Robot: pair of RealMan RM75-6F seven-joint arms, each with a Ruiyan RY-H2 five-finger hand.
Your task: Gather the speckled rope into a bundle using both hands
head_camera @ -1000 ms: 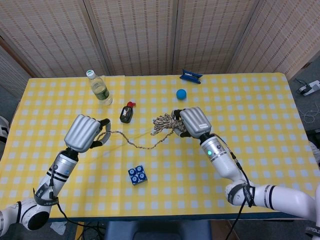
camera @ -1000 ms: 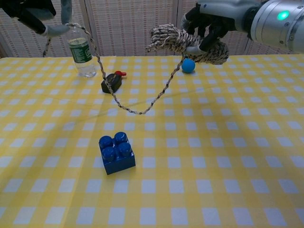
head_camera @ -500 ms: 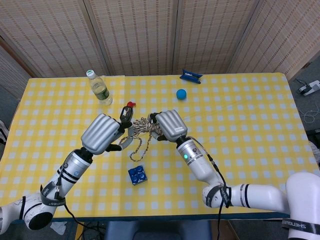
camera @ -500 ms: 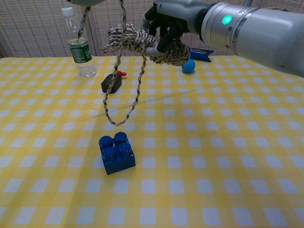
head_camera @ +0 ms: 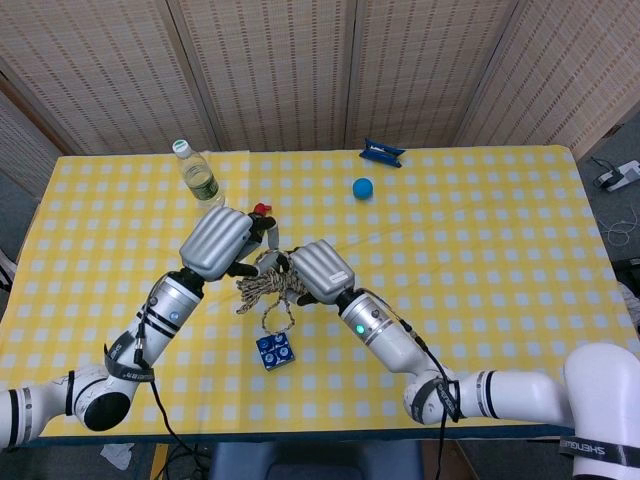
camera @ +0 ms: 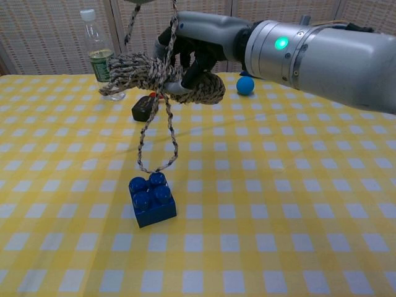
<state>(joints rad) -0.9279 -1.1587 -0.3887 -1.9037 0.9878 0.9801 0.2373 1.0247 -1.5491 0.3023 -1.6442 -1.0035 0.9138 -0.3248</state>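
Right robot hand point(camera: 185, 52) grips the coiled speckled rope point(camera: 158, 77) bundle, held above the surface point(camera: 297, 204) at upper centre of the chest view. One loop hangs down from the bundle, ending just above the blue brick point(camera: 151, 199). Left robot hand point(head_camera: 222, 242) sits just left of the bundle in the head view, fingers curled at the rope strand; it holds that strand. Water bottle point(camera: 99, 55) behind, upper left.

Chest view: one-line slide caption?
Right hand holds the bundled speckled rope, a loop dangling above the blue brick.
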